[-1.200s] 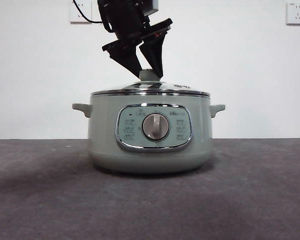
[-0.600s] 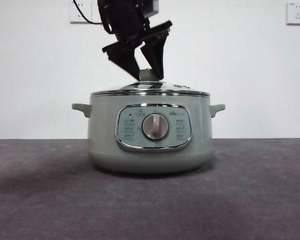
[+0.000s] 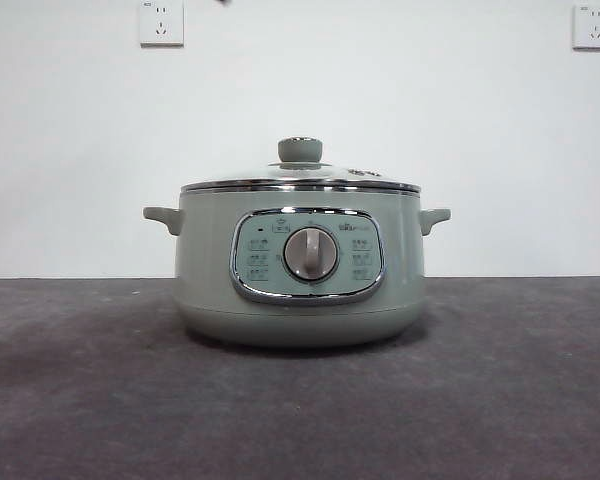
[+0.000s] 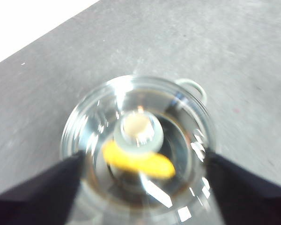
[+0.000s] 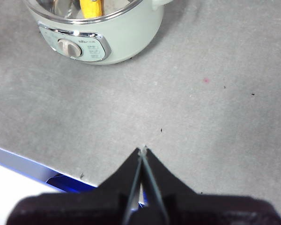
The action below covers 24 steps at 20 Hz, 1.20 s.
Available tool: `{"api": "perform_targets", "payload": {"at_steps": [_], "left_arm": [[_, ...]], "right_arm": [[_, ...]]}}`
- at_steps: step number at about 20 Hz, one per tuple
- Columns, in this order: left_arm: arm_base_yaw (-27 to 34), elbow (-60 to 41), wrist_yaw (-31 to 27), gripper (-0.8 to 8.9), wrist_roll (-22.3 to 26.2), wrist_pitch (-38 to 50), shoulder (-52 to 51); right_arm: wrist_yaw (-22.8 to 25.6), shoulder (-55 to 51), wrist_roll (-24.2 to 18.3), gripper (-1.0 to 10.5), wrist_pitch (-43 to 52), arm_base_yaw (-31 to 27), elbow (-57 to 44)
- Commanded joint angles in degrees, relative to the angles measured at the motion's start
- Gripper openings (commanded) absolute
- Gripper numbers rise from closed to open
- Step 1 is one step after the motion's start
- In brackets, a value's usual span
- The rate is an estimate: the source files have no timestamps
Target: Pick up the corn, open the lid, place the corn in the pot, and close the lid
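All 4 steps appear complete: the corn [image 4: 139, 161] lies inside the pot [image 3: 300, 275] under the seated lid [image 4: 138, 150] (knob free, the left gripper [image 4: 140, 187] fingers well above it, spread wide). Right gripper [image 5: 143, 152] fingers pressed together, well away from the pot.

a dark grey, faintly speckled table [image 3: 500, 400] filled the lower part of the front frame, and the pale green pot [image 3: 300, 265] stood directly on it at centre frame.

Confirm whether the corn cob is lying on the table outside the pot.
No: the left wrist view shows the corn cob inside the pot, seen through the glass lid that sits closed on it.
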Motion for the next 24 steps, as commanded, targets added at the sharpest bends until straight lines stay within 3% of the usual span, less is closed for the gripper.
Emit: {"api": "perform_targets", "payload": {"at_steps": [1,5,13,14,16,19,22,24], "left_arm": [[0.09,-0.13,0.17,-0.04,0.66,-4.35,-4.74],[0.13,-0.13,0.17,-0.03,-0.37,-13.66,-12.37],[0.13,-0.13,0.11,-0.03,-0.63,-11.82,-17.25],[0.15,-0.11,0.13,-0.03,0.02,-11.93,-16.83],[1.49,-0.17,-2.91,-0.03,7.28,-13.86,-16.85],[6.88,-5.11,0.94,-0.03,12.02,-12.98,-20.76],[14.38,-23.04,10.16,-0.03,10.84,0.61,-31.50],[18.18,-40.04,11.06,-0.03,8.00,14.86,-40.72]], "right_arm": [[0.28,-0.02,0.57,-0.1,-0.04,0.07,-0.52],[0.28,0.00,0.57,-0.1,-0.02,0.07,-0.52],[0.28,0.00,0.57,-0.1,-0.02,0.07,-0.52],[0.28,0.00,0.57,-0.1,0.00,0.07,-0.52],[0.28,0.07,0.57,-0.1,-0.02,0.07,-0.52],[0.26,0.07,0.57,-0.1,0.00,0.07,-0.52],[0.28,0.07,0.57,-0.1,0.00,0.07,-0.52],[0.37,0.07,0.57,-0.1,0.02,0.04,-0.52]]}}
